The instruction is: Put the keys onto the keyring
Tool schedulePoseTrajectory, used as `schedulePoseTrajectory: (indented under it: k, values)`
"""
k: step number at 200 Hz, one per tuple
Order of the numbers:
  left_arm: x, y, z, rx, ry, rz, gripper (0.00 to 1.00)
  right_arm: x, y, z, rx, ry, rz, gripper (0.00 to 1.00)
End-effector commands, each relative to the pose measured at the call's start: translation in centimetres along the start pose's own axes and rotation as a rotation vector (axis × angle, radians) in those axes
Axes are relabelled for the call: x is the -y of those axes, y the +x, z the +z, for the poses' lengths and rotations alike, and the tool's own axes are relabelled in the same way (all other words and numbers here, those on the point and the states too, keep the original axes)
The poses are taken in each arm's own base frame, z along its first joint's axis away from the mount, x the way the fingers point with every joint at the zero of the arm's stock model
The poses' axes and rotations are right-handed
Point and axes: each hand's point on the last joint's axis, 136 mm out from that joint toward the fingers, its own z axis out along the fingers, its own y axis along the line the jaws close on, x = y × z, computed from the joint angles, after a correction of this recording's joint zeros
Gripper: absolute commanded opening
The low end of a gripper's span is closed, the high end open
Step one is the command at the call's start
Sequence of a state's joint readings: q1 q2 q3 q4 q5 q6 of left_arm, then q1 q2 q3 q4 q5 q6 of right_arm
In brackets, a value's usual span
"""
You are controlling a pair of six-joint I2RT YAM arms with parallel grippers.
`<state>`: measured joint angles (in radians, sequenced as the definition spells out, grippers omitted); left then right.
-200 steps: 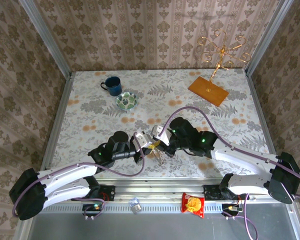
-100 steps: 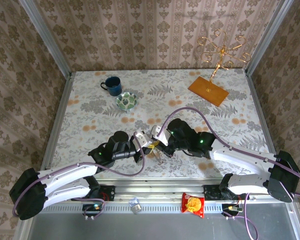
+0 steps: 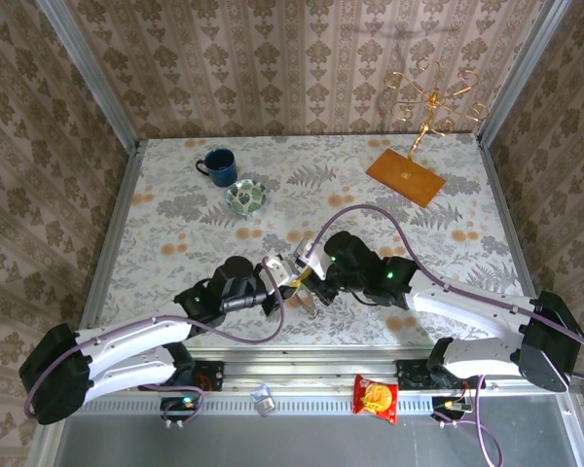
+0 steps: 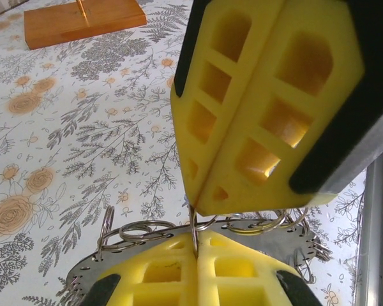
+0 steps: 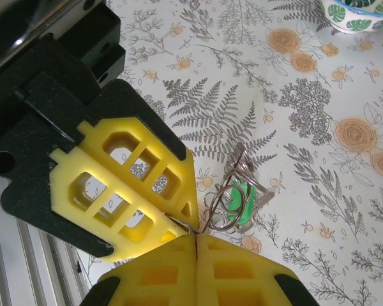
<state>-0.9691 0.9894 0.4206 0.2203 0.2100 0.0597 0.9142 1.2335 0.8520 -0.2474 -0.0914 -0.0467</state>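
Left pincer (image 4: 196,241) at bottom edge, yellow pads pressed together, no gap. Right pincer (image 4: 201,199) comes down from top right, yellow latticed pads also pressed tight, black backing behind them, tips almost meeting the left's. Between the two tips a thin upright wire, part of the keyring (image 4: 143,224): silvery wire loops spreading left and right just above the left pads. Flat grey toothed keys (image 4: 292,242) hang off the loops at right; more toothed metal at lower left. Floral bench (image 4: 70,140) behind. Orange wooden base (image 4: 83,22) at far left corner. Metal rail (image 4: 376,242) along right edge.
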Motion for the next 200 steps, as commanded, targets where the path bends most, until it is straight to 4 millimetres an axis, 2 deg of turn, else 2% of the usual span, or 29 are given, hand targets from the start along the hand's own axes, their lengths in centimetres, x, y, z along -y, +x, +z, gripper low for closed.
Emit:
schedulePoseTrajectory:
  k: [1,70,200]
  values:
    - [1.3,-1.9,-0.2,0.061,0.055,0.044,0.0,2.1,-2.2,-0.3,0.06,0.11,0.028,0.0]
    - [1.6,-2.0,-0.3,0.07,0.071,0.033,0.0,2.6,-2.2,-0.5,0.068,0.139,0.029,0.0]
    - [0.0,-1.9,0.0,0.073,-0.052,0.064,0.0,1.9,-2.0,-0.9,0.076,0.099,0.06,0.0]
